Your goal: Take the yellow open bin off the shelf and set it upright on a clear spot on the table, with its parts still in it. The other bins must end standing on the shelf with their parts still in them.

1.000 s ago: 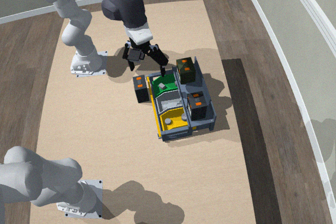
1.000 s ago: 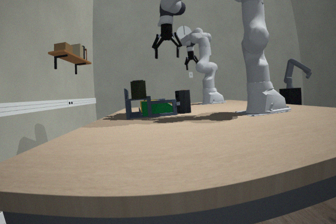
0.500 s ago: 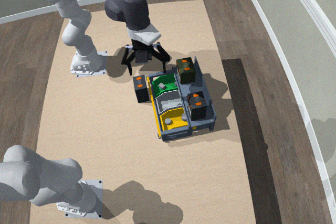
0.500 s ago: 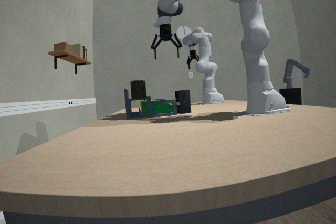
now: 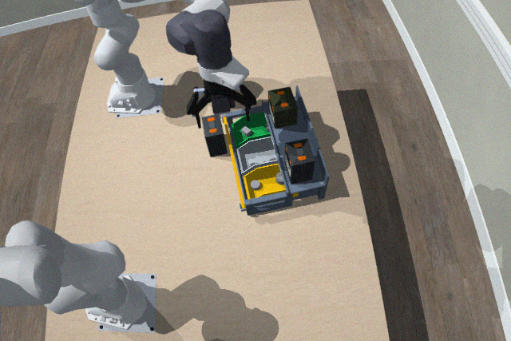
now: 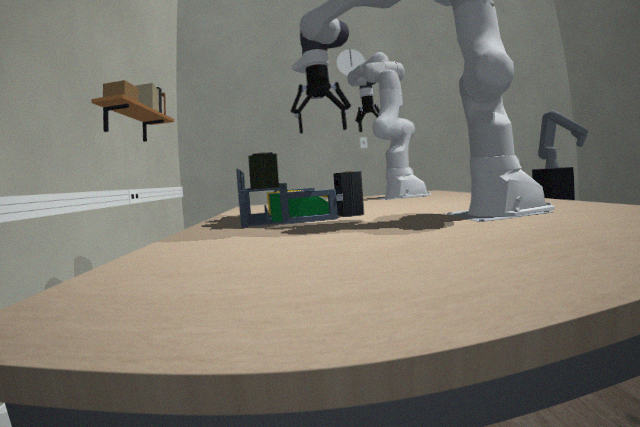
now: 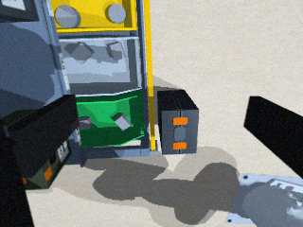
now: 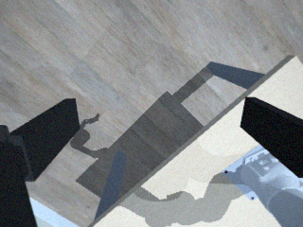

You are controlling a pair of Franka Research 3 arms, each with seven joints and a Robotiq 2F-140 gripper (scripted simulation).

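The yellow bin stands upright at one end of the shelf, with two round grey parts in it. A clear-grey bin stands beside it in the middle, and a green bin stands at the other end; both hold grey parts. My left gripper is open and empty, high above the green bin's end of the shelf. My right gripper is open and empty, away from the shelf; the top view does not show it.
Two dark boxes with orange marks, one greenish and one black, stand on the shelf's raised rear part. Another black box stands on the table before the yellow front bar, near the green bin.
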